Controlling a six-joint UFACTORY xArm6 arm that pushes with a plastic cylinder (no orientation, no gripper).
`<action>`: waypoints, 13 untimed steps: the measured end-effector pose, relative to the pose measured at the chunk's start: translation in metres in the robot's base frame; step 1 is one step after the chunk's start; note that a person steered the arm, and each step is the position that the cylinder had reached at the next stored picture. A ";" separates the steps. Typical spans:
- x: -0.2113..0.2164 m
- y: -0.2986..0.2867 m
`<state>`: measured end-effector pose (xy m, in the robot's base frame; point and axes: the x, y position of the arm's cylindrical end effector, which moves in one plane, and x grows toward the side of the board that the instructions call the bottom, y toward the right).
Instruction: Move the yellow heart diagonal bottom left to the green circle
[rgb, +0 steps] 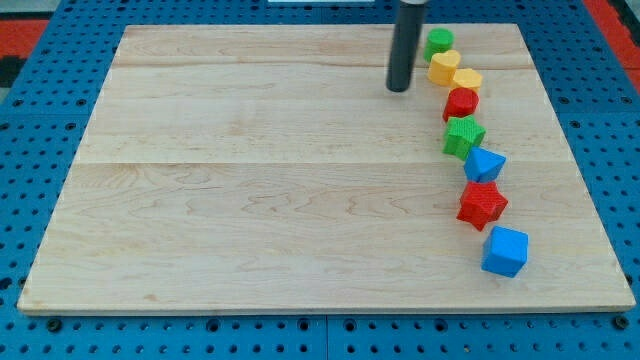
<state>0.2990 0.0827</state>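
The green circle (438, 42) sits near the view's top right of the wooden board (250, 190). Just below it lies a yellow block (445, 67), touching a second yellow block (467, 81); which one is the heart I cannot tell for sure. My tip (399, 88) rests on the board left of these yellow blocks, a short gap away, below and left of the green circle.
A line of blocks runs down the view's right: a red block (461, 102), a green star (463, 136), a blue block (484, 164), a red star (482, 205) and a blue cube (504, 251). The board's right edge is close by.
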 end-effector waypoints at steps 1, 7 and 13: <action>-0.055 -0.016; -0.107 -0.002; -0.072 0.205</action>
<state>0.2266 0.2876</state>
